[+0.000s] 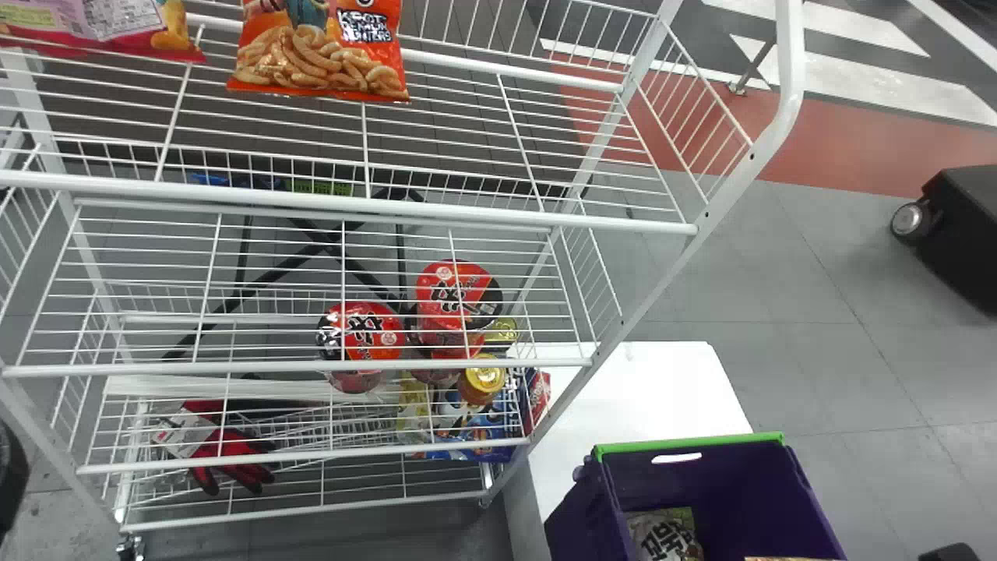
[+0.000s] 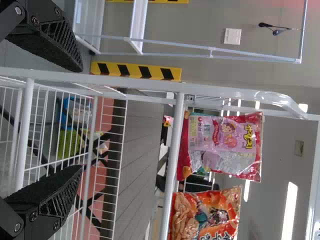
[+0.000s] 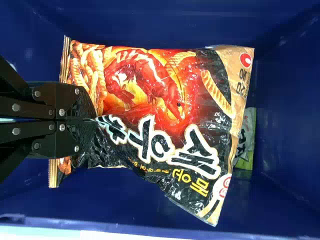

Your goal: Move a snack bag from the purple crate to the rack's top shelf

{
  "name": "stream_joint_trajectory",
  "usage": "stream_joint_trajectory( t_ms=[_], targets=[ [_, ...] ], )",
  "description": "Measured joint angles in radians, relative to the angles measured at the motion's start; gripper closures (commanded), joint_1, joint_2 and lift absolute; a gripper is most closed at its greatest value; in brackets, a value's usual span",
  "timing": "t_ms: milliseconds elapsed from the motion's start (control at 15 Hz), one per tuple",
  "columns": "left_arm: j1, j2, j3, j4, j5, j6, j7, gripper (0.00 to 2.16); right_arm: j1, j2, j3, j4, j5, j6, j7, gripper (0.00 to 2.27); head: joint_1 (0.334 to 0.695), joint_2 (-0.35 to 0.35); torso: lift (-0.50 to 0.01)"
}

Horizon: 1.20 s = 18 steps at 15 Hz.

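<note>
The right claw [image 3: 92,120] is closed on one end of the snack bag [image 3: 170,105], and the thin glossy film makes wrinkles near the tips. This bag is puffed, black, red and tan, with flat crimped seals at its ends; it is inside the purple crate [image 1: 724,479]. Just beside it in the crate is a smaller bag [image 1: 666,534]. The crate has smooth walls, a green rim and an oval handle hole, and it is on the smooth white table [image 1: 639,389]. The left claw [image 2: 81,119] is wide open and holds nothing, near the rack [image 1: 350,193] of painted white wire. On its top shelf are two shiny bags, one orange [image 1: 315,58], one pink [image 1: 101,23]. Lower down are round wrapped tubs [image 1: 459,296] and a soft red-and-black glove [image 1: 226,452].
</note>
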<state>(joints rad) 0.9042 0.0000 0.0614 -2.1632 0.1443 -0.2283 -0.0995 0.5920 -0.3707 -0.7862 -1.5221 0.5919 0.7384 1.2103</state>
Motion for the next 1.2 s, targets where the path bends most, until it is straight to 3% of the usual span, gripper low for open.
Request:
stream_joint_trajectory(
  t_ms=[1200],
  targets=[
    [0.001,0.000,-0.020,-0.002,-0.024,0.013,0.007,0.14,0.002,0.004,-0.040,-0.060,-0.006,-0.006,0.026,1.53,0.695,-0.350,-0.131]
  ],
)
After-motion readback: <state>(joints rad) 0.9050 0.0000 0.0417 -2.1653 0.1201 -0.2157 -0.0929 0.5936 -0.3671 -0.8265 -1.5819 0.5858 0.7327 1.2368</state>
